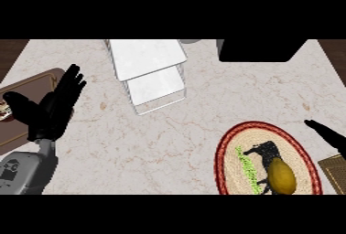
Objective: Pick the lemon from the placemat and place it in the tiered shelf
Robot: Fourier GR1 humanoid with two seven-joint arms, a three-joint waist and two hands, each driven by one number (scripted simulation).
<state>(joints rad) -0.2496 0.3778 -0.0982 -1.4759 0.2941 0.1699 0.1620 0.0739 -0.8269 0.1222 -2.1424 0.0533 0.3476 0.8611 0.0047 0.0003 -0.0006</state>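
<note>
Partly cut off below, the lemon [282,177] lies on the placemat [233,137]. Left hand [55,107] open; right hand [327,134] mostly out of frame, grip unclear.

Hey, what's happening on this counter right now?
A robot is meant to move a lemon into the white tiered shelf, and nothing is being handled yet. The lemon lies on the round woven placemat at the lower right, well apart from the shelf at the top middle. The left hand rests open at the left, fingers up, next to a brown board. Only a bit of the right hand shows at the right edge, holding nothing.
</note>
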